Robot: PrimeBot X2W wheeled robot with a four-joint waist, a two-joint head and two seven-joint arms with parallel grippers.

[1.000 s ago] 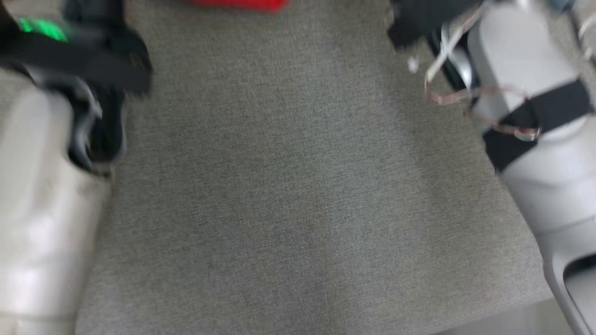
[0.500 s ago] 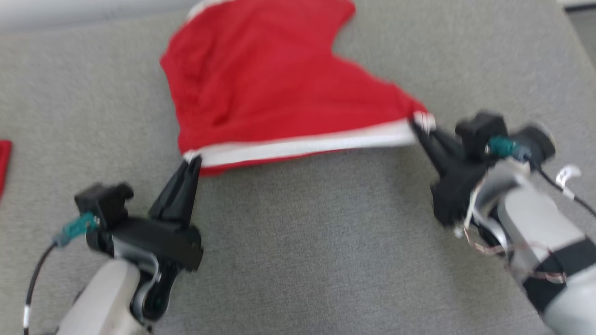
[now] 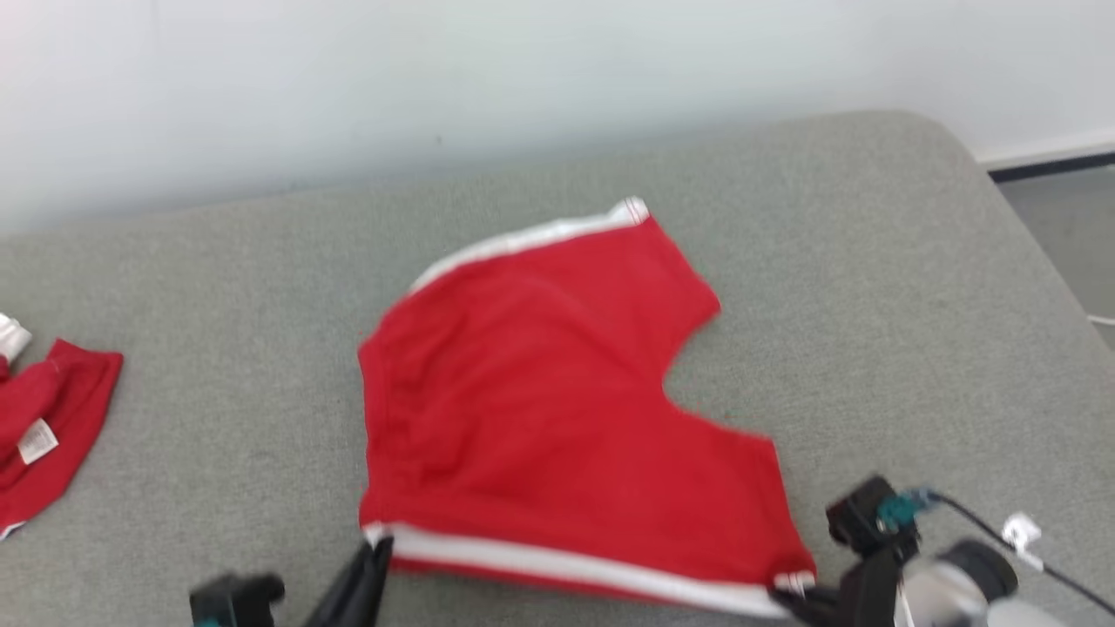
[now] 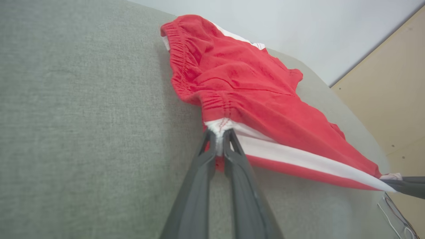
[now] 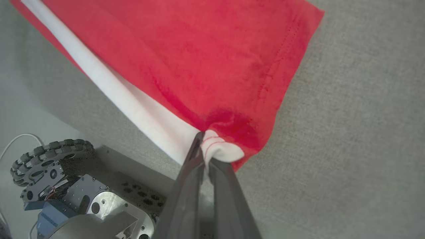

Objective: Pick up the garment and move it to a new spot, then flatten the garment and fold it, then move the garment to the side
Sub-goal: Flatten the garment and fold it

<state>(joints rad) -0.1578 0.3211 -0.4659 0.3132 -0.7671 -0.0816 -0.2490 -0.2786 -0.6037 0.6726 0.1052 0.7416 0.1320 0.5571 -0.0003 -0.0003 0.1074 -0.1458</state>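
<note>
Red shorts (image 3: 523, 418) of soft knit cloth, spread over the middle of the table (image 3: 871, 261). Lies mostly flat, with light wrinkles close to the waistband. Waistband gathered by elastic, turned to the left edge; two short legs turned to the right edge, with a curved notch between them. A broad white stripe on each side, one toward the far edge, one along the near edge. Near stripe pulled straight between both grippers and raised a little off the table.

Left gripper (image 4: 219, 134): clenched on the waistband corner at the end of the near stripe, thin dark fingers pressed together on the white cloth. Right gripper (image 5: 204, 146): clenched on the hem corner of the near leg, white cloth bunched at the tips.

Table covered in grey woven fabric with a rough grain, rounded at the far right corner. At the left edge, a second red garment (image 3: 43, 427), crumpled, with a small white label. Below the near edge, in the right wrist view, a metal base with a roller wheel (image 5: 43, 162).
</note>
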